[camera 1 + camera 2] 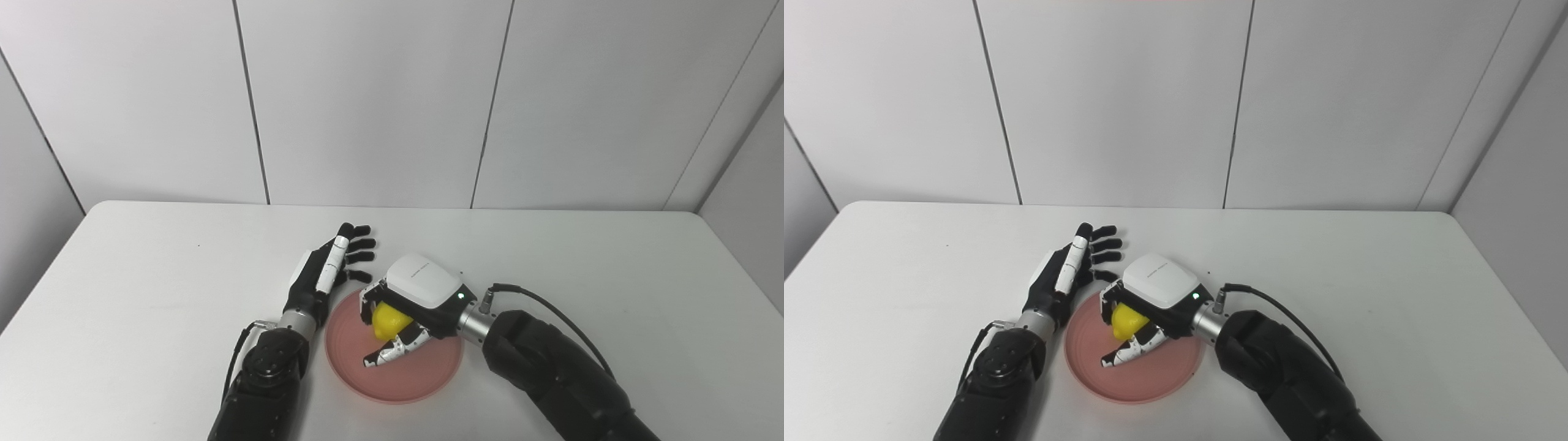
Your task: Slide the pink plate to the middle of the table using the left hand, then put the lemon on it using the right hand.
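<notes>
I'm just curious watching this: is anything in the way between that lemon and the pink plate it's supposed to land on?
Nothing visible. The right hand holds the lemon directly over the pink plate, whose surface is bare. The left hand is open beside the plate's rim.

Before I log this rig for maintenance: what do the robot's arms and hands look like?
Both arms are glossy black with silver wrist rings. The left hand is black with white panels and black fingers. The right hand has a white back cover with small lettering, a green light and a black cable at its wrist.

Yellow lemon [388, 321] over pink plate [422, 376]
</notes>
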